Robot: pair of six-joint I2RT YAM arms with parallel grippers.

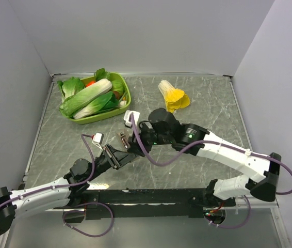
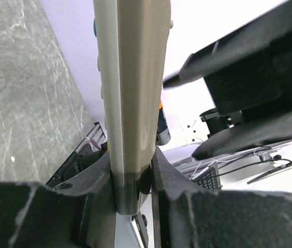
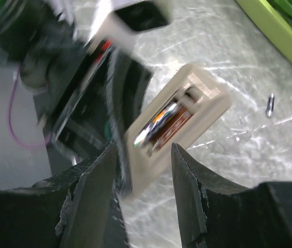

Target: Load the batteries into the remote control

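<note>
My left gripper [image 1: 116,156] is shut on the lower end of the remote control [image 1: 122,140] and holds it above the table. In the left wrist view the remote [image 2: 135,103] stands up between my fingers [image 2: 97,181], grey-beige narrow side showing. In the right wrist view its back [image 3: 179,129] has an open compartment with one battery [image 3: 159,121] lying slanted in it. That battery also shows in the left wrist view [image 2: 162,126]. A second battery [image 3: 270,105] lies on the table. My right gripper [image 1: 135,135] is open and empty just above the remote, jaws apart [image 3: 143,155].
A green tray [image 1: 95,118] of toy vegetables stands at the back left; its rim shows in the right wrist view [image 3: 270,26]. A yellow-and-white toy cabbage [image 1: 173,96] lies at the back middle. Grey walls close the table on three sides.
</note>
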